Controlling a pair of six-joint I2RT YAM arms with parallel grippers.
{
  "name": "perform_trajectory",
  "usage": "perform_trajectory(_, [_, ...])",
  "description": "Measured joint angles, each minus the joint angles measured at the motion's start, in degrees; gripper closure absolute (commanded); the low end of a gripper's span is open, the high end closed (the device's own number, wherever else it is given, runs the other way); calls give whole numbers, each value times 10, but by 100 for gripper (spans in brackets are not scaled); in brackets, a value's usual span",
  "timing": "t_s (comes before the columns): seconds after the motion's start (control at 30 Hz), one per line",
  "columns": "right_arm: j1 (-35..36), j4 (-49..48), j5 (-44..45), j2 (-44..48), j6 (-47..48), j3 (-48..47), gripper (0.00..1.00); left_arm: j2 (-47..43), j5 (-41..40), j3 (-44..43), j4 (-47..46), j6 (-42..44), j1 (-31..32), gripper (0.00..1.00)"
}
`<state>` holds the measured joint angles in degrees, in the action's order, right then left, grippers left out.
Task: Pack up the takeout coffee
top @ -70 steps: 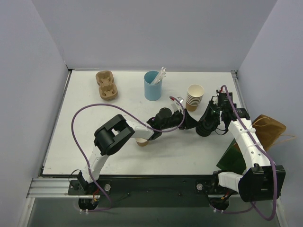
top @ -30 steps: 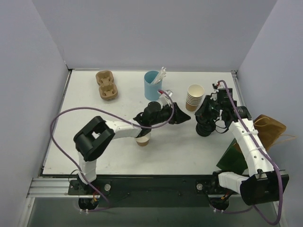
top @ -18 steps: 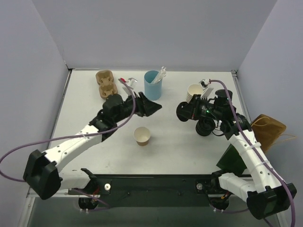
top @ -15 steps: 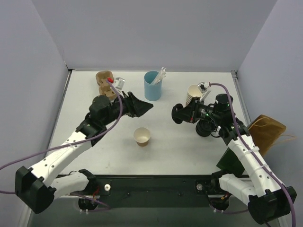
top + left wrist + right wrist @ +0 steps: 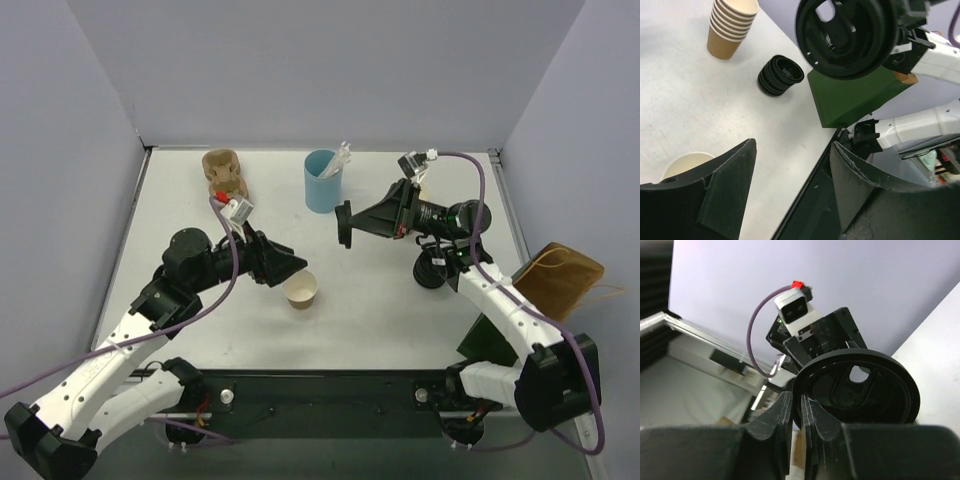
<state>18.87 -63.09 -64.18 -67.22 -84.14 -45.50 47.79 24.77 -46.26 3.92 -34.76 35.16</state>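
Takeout coffee point(image 5: 300, 290): a small tan paper cup standing upright near the middle of the desk point(image 5: 180, 220), its mouth open and no top on it yet.
Lid point(image 5: 344, 225): round, black, held on edge in the air behind and to the right of the cup, well clear of it.
Right tool point(image 5: 352, 224): fingers pressed onto the lid's rim, pinching it. It has swung in from the right side of the desk towards the centre.
Left tool point(image 5: 290, 266): fingers spread, holding nothing. It has pulled back from the middle of the desk and now sits just left of the cup.
What changed: the left arm was lying across the cup a moment ago. It has withdrawn, so the cup's mouth is now open from above.
Meaning for the task: capping looks like the step in hand, and packing has not begun.
Next move, as I judge it: pass the lid across to the left tool's open fingers.
Nearby: a stack of spare lids point(image 5: 432, 270), a pile of cream cups point(image 5: 732, 27), a blue cup of white sticks point(image 5: 321, 182), a pulp carrier point(image 5: 224, 172), a green bag point(image 5: 492, 335).
In the way: nothing between the lid and the left tool's fingers.
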Motion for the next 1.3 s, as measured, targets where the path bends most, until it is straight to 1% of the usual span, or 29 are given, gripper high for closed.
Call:
perform_trajectory(0.1, [4,-32,-13,-38,-87,0,91,-14,1,14,-19,37,0,32])
perform_trajectory(0.2, [4,-38,-25,-49,-132,6,90,-33,-10,18,-34,89,0,33])
perform_trajectory(0.3, [7,-51,-36,-44,-157,8,90,-31,-16,16,-65,152,0,37])
perform_trajectory(0.4, [11,-63,-44,-41,-176,8,90,-8,-12,14,-98,199,0,41])
perform_trajectory(0.57, [15,-67,-58,-41,-203,8,91,39,-1,16,-164,253,5,40])
perform_trajectory(0.63, [15,-68,-62,-42,-210,8,91,46,5,16,-192,266,11,43])
perform_trajectory(0.87, [19,-70,-73,-45,-223,8,91,77,53,14,-265,290,23,44])
perform_trajectory(1.17, [23,-70,-83,-46,-224,8,91,123,94,14,-323,279,26,48])
perform_trajectory(1.3, [26,-70,-84,-46,-224,8,91,140,105,12,-346,266,26,52])
